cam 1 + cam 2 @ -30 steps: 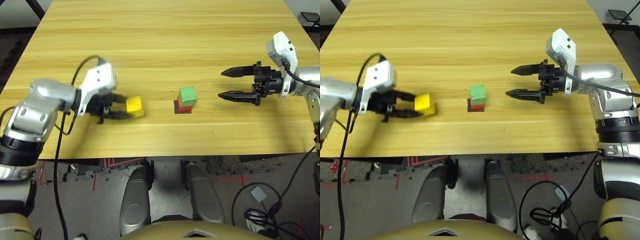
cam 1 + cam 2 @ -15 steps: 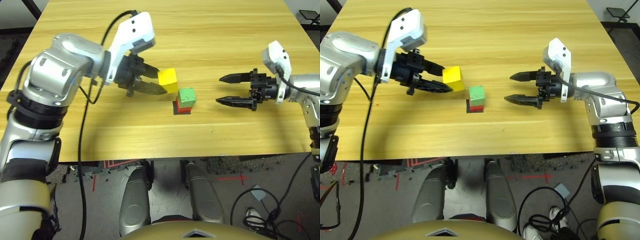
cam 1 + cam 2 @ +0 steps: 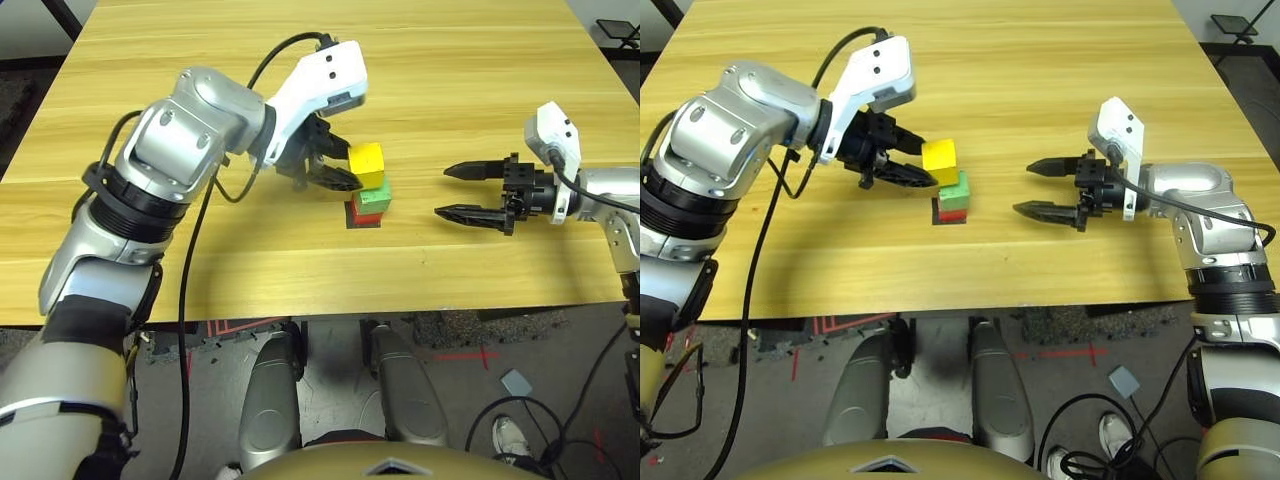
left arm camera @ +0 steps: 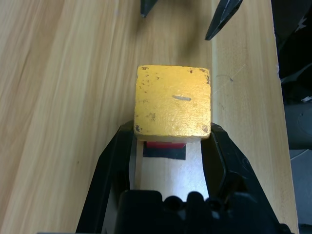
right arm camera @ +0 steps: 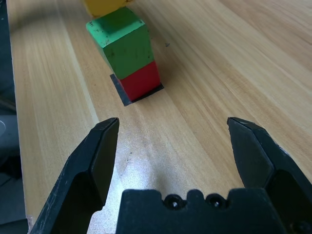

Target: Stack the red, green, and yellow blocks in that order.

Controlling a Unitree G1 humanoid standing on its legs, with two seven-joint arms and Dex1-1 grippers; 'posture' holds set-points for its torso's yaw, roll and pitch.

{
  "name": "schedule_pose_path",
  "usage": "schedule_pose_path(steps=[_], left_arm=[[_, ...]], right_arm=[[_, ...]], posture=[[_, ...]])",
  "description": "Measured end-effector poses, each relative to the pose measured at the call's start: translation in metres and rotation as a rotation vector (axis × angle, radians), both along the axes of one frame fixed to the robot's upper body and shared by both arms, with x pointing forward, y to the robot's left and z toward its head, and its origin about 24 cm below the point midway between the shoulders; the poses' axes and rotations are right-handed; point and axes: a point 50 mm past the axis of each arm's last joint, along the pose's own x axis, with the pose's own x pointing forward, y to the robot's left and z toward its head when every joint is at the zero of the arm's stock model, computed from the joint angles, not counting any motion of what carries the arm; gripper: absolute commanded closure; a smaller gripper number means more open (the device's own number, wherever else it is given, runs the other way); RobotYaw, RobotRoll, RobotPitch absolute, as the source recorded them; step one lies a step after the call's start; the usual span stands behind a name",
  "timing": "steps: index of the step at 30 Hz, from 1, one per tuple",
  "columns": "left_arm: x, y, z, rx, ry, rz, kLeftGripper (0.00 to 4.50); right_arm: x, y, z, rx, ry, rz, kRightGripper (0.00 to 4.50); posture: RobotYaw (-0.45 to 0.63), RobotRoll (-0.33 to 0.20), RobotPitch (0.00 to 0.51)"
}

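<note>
Sitting under the red block (image 5: 140, 82): a black patch (image 5: 122, 92).

Silver forearms (image 3: 190, 135), white wrist housings (image 3: 1118, 128), black cables (image 3: 758, 270)

The lower block (image 3: 953, 215) sits on the patch (image 3: 936, 213); the middle block (image 3: 955, 198) rests on it; the left tool (image 3: 929, 166) holds the third block (image 3: 939, 163) nearby.

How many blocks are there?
3: the red block on the black patch, the green block on top of it, the yellow block in the left gripper.
</note>
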Motion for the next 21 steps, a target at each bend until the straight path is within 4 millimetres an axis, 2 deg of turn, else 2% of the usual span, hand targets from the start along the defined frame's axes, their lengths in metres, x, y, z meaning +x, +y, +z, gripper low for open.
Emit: schedule_pose_path(steps=[21], left_arm=[[0.0001, -0.0034, -0.0086, 0.035, 0.012, -0.006, 2.48]], right_arm=[[-0.0051, 0.0017, -0.0017, 0.013, -0.003, -0.011, 0.0]], posture=[[-0.03, 0.058, 0.269]])
